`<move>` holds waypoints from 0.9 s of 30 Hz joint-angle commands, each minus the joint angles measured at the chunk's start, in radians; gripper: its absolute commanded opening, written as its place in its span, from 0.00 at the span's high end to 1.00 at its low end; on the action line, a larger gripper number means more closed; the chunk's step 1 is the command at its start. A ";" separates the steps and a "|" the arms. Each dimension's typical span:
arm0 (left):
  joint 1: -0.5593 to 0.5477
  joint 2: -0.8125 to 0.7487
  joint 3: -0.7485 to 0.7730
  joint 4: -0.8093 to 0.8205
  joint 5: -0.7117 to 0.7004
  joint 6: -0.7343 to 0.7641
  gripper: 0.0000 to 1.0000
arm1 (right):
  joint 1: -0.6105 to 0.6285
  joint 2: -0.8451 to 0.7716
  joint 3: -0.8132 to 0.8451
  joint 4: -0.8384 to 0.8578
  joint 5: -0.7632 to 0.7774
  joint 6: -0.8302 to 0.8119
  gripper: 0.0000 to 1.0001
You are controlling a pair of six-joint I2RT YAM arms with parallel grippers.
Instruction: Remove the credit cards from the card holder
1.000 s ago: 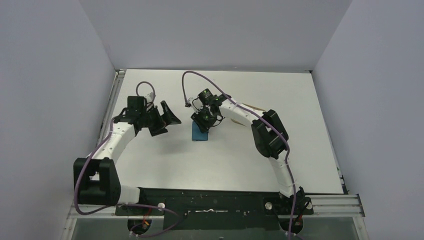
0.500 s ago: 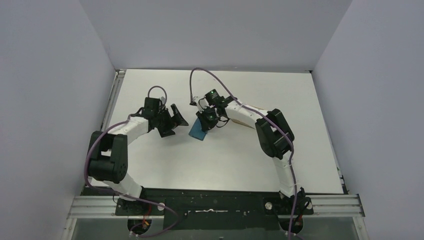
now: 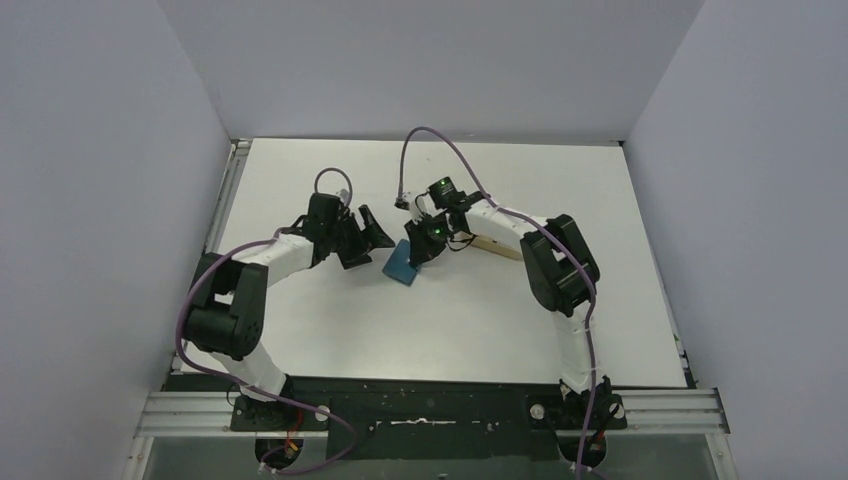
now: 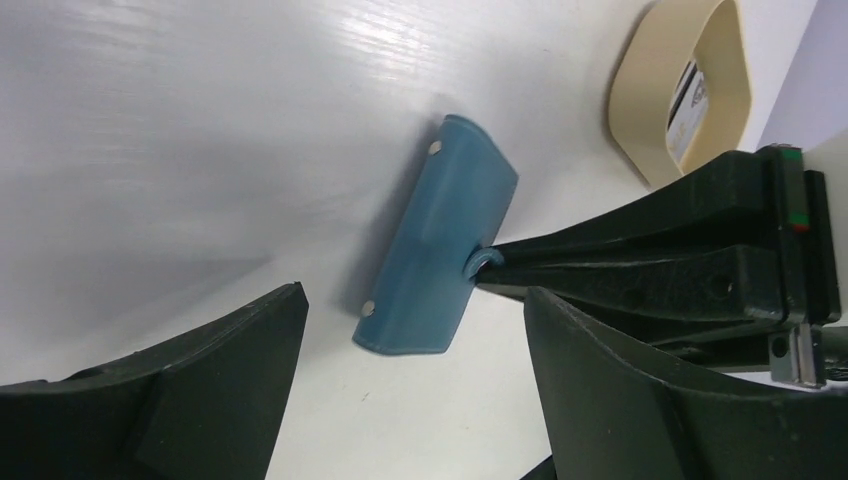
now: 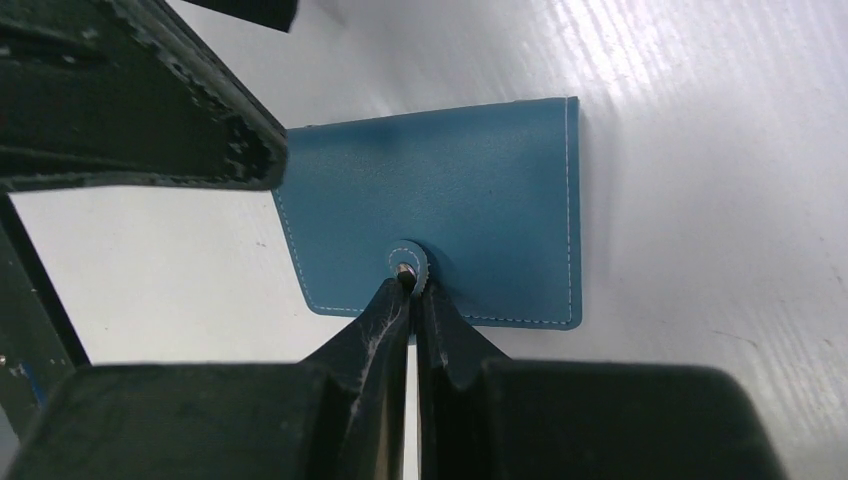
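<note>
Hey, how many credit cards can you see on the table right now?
1: a white card sits in the tan tray. More may be hidden inside the closed card holder.

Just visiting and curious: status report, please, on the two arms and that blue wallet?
Right gripper shut on wallet tab. Left gripper open beside it, not touching. Wallet folded shut. Nothing in the way.

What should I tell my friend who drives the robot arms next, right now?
Right gripper: shut, pinching the snap tab of the card holder.
Left gripper: open, hovering just left of the holder, touching nothing.
Card holder: folded shut, on the table near the tan tray.
Done: tab gripped. One white card with black bands seems to lie in the tray.
Left: open the holder and take out any cards inside.
</note>
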 commanded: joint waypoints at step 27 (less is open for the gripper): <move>-0.067 0.012 -0.066 0.194 -0.081 -0.210 1.00 | -0.015 -0.250 -0.043 0.118 -0.151 0.073 1.00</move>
